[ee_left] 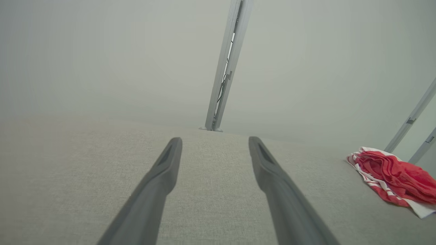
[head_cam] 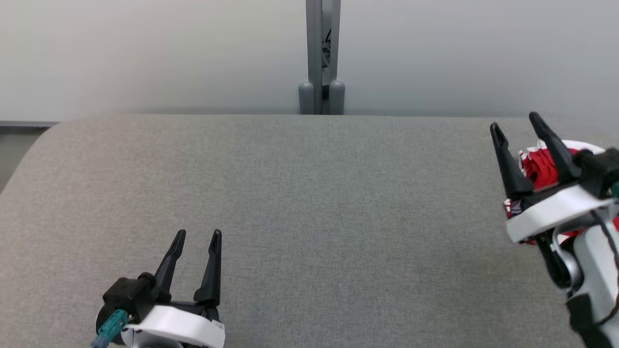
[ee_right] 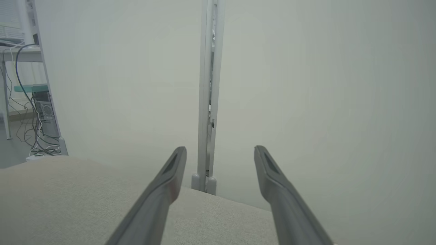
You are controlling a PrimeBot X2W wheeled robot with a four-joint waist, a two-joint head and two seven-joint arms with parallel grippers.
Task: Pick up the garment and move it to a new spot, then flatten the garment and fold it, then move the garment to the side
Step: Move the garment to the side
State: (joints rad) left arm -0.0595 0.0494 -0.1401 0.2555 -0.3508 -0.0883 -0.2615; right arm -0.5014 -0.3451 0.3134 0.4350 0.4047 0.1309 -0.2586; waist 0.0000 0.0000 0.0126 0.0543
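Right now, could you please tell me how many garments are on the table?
1: the red-and-white garment, bunched at the table's far right, partly behind the right gripper; the arm might hide more.

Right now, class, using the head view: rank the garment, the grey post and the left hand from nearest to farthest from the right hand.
1. Garment: seen between the fingers of the right hand, far right of the table.
2. Grey post: behind the far edge, middle.
3. Left hand: near left.

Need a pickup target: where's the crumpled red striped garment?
Head view: the crumpled red striped garment lies far right on the grey fabric table, partly behind the right gripper.
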